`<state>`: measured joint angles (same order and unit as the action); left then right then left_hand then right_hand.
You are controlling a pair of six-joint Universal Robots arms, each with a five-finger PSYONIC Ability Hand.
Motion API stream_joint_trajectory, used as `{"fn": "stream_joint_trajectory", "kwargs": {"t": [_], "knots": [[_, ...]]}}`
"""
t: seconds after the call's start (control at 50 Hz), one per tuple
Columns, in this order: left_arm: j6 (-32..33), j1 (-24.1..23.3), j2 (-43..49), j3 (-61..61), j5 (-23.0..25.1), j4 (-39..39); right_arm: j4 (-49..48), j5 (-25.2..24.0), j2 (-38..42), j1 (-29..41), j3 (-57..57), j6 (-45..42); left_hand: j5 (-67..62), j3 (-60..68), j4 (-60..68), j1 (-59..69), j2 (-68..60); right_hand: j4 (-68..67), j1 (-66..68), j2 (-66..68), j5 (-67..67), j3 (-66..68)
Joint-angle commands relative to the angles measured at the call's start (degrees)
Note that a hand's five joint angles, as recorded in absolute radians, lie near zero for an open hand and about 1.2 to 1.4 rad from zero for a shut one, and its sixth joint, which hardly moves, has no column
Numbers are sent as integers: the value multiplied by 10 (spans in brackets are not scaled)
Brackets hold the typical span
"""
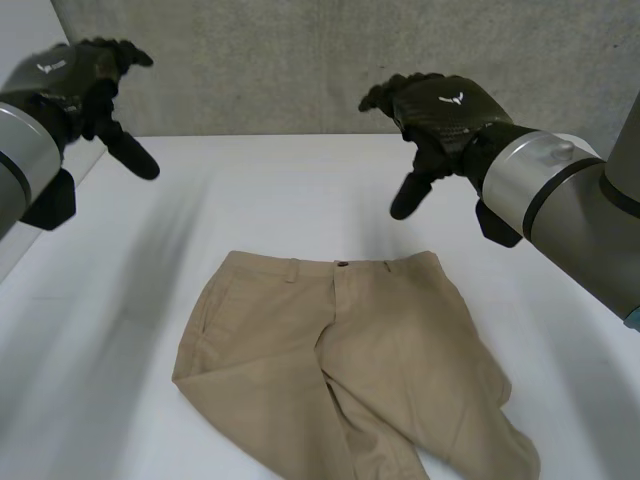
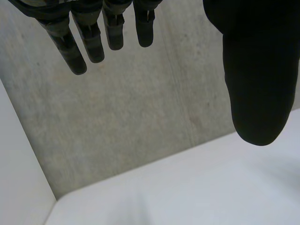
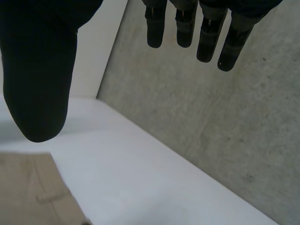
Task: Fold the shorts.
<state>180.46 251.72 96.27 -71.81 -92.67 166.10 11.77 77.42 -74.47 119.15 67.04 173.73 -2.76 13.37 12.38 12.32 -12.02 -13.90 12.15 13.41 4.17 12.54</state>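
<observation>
At the left of the head view, the left hand (image 1: pixel 85 75) is being held in the air above the left side of the white table (image 1: pixel 250 190), well apart from the cloth. Its fingers are being kept straight and spread, with the thumb pointing down and away from them, and nothing is being gripped. In the left wrist view those fingers (image 2: pixel 77 54) are being shown loosely extended with gaps between them. The thumb (image 2: pixel 255 79) is being carried well apart from them, and the grey concrete wall (image 2: pixel 131 108) and a far corner of the table are being seen beyond.

In the middle, the tan shorts (image 1: pixel 350 360) are being left flat on the table, front side up. The waistband (image 1: pixel 335 265) is being turned toward the wall, and the legs are being spread toward the near edge. The cloth is being touched by neither hand.

At the right, the right hand (image 1: pixel 440 115) is being held above the table, just beyond the waistband's right end, at the tip of the grey right arm (image 1: pixel 560 180). It is being kept open and empty. In the right wrist view its fingers are being shown straight and slightly parted, with the thumb set wide of them. A corner of the shorts with a belt loop is being seen below the thumb.
</observation>
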Motion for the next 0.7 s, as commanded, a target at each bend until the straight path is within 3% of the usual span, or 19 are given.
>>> {"fn": "stream_joint_trajectory", "kwargs": {"t": [0.02, 0.12, 0.22, 0.42, 0.7], "knots": [[-16, -16, 18, -52, -26, -2, 43, -1, 43, -7, 12, -176, 26, -32, -22, -21, 18, 15, 3, -10, -17, -1], [-36, -45, 33, -111, -60, 2, 51, 2, 66, -15, 41, -299, 24, -30, -20, -19, 16, 11, 6, -6, -14, 2], [-38, -54, 42, -162, -76, 11, 37, -6, 96, -31, 62, -368, 27, -33, -23, -23, 20, 11, 6, -6, -14, 2], [-63, -61, 93, -221, -78, 35, -26, -76, 175, -80, 49, -445, 28, -34, -24, -23, 20, -34, 52, 39, 31, 48], [-87, -65, 167, -214, -79, 48, -61, -123, 274, -117, 6, -517, 15, -21, -12, -11, 8, -143, 161, 148, 141, 157]]}}
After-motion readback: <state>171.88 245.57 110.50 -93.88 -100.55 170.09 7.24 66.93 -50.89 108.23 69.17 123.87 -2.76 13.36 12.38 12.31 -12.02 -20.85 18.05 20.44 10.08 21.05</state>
